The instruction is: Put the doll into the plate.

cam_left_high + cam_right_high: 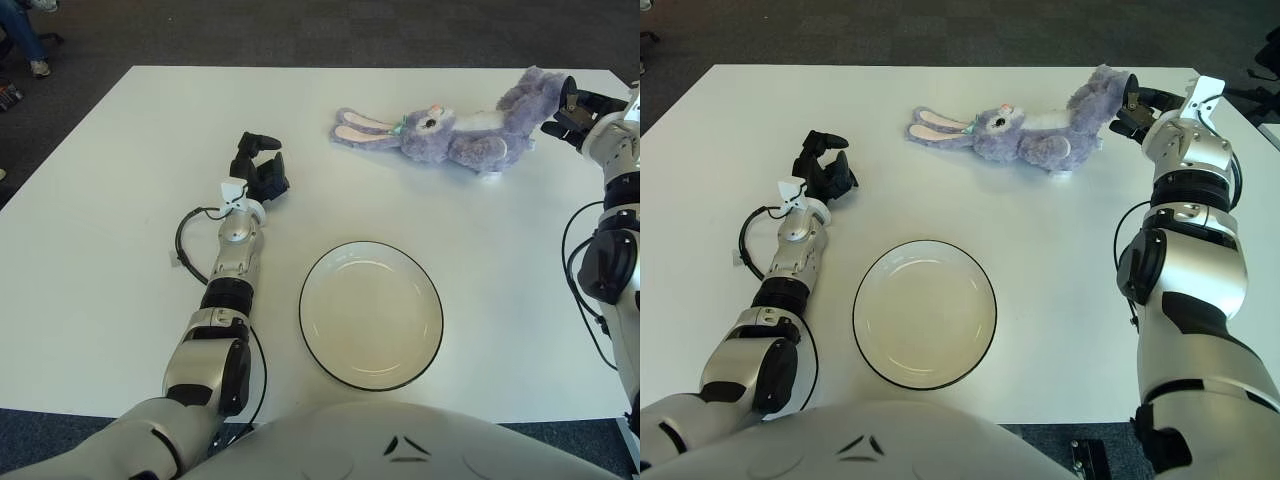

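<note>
a: where's the doll (450, 135) from your end?

b: i see it lying on the white table (100, 250), toward the far right. it's a purple plush rabbit, ears pointing to the robot's left, feet toward the right edge.

a: and the right hand (1132, 108)?

b: it's at the rabbit's foot end. the dark fingers are beside the raised foot and not gripping it, so i wouldn't call that a hold on the doll. the foot end is lifted a little, while the head and ears lie flat on the table.

a: plate (371, 314)?

b: white with a dark rim, nearer the robot's body, roughly centre. it sits well apart from the doll, which lies beyond it and to the right. nothing is in it.

a: left hand (260, 170)?

b: idle, out on the table to the left of the plate and farther away than it. fingers are partly bent and loose, holding nothing. a black cable (188, 240) loops beside that forearm.
</note>
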Controlling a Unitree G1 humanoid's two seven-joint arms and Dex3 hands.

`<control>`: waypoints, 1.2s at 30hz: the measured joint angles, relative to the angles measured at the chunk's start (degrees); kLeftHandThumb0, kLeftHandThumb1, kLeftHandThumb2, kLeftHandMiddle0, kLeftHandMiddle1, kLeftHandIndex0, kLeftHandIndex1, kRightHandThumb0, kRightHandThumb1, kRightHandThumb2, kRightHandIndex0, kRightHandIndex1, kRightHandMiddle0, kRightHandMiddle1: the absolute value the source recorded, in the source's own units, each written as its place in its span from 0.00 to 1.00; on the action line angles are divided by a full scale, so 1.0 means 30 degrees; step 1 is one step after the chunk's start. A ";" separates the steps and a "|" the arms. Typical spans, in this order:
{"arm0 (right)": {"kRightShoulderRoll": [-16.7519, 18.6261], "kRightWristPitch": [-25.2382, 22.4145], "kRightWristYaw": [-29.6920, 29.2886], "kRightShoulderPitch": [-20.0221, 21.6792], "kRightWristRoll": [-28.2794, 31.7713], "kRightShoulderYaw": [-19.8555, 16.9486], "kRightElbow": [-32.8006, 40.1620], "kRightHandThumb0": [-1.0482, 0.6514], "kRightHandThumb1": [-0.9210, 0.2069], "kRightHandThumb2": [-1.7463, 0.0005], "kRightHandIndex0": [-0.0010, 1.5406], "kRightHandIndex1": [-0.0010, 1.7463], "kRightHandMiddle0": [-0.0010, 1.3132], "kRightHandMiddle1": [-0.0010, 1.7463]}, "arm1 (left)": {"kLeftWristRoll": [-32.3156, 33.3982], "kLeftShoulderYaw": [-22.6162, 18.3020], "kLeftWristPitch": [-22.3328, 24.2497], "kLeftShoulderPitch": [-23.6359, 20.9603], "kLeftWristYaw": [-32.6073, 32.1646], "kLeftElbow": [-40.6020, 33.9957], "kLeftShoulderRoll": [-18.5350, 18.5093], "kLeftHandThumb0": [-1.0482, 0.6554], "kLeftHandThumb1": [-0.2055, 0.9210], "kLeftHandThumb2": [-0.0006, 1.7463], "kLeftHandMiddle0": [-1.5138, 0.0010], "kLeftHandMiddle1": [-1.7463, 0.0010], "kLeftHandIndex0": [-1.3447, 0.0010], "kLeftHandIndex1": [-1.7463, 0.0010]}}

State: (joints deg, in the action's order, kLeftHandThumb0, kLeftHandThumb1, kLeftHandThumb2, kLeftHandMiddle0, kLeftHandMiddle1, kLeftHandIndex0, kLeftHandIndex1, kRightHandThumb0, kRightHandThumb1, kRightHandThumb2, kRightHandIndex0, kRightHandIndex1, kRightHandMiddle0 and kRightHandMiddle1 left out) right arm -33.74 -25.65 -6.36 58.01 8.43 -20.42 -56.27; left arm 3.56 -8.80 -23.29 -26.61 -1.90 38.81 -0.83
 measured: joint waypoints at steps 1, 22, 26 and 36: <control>0.0025 0.0032 -0.0028 0.0000 0.0039 -0.0058 0.0000 0.35 0.53 0.28 0.17 0.71 0.47 0.97 | 0.0001 0.0001 0.0000 -0.0002 0.0001 0.0000 0.0001 0.39 0.73 0.53 0.30 0.00 0.72 0.00; 0.0129 0.0692 0.1526 -0.1104 0.0530 -0.0449 0.1701 0.61 0.55 0.28 0.32 0.90 0.50 0.96 | 0.0156 0.0007 0.0016 -0.0016 0.0065 -0.0022 0.0023 0.38 0.73 0.54 0.32 0.00 0.72 0.00; 0.0123 0.0528 0.1714 -0.1977 0.0438 -0.0155 0.2998 0.62 0.59 0.24 0.34 0.90 0.51 0.98 | 0.0156 0.0007 0.0016 -0.0016 0.0065 -0.0010 0.0020 0.38 0.73 0.54 0.32 0.00 0.72 0.00; 0.0150 -0.0340 0.1603 -0.3263 0.0317 0.0224 0.5579 0.62 0.65 0.20 0.39 0.88 0.55 0.98 | 0.0143 0.0046 0.0017 -0.0016 0.0077 0.0027 -0.0006 0.38 0.73 0.54 0.32 0.00 0.72 0.00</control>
State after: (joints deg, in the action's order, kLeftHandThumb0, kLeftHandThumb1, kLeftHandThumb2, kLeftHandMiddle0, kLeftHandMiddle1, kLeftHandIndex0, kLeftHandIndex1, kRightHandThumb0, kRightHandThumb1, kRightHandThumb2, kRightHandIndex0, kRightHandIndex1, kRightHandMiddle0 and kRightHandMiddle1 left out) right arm -33.29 -26.67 -1.55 48.22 9.38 -19.75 -39.54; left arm 3.99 -8.66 -23.24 -26.66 -1.67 38.89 -0.85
